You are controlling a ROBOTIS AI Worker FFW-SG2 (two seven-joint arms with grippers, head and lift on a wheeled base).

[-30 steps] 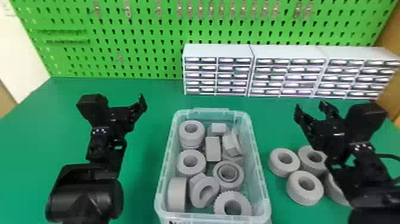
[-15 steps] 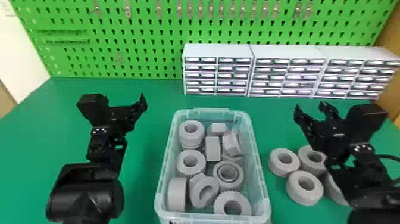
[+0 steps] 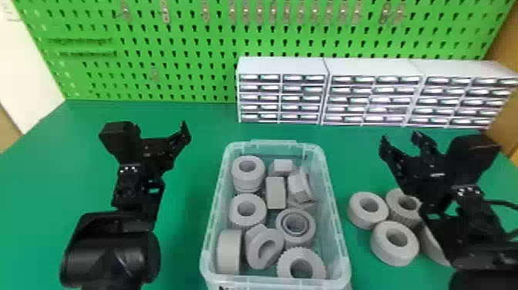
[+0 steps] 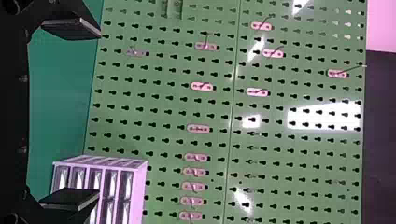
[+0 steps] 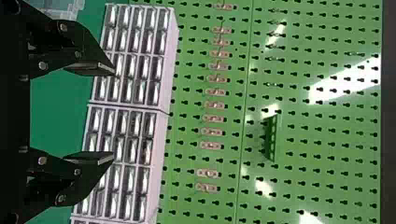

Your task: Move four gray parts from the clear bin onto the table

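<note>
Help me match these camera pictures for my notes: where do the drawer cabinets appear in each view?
Head view: drawer cabinets, in a row at the back of the table, from centre to right.
Left wrist view: partly behind one finger of the left gripper.
Right wrist view: behind both fingertips of the right gripper.
Shared landmark: the green pegboard behind the cabinets.

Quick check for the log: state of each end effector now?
Left end effector: open, holding nothing.
Right end effector: open, holding nothing.
</note>
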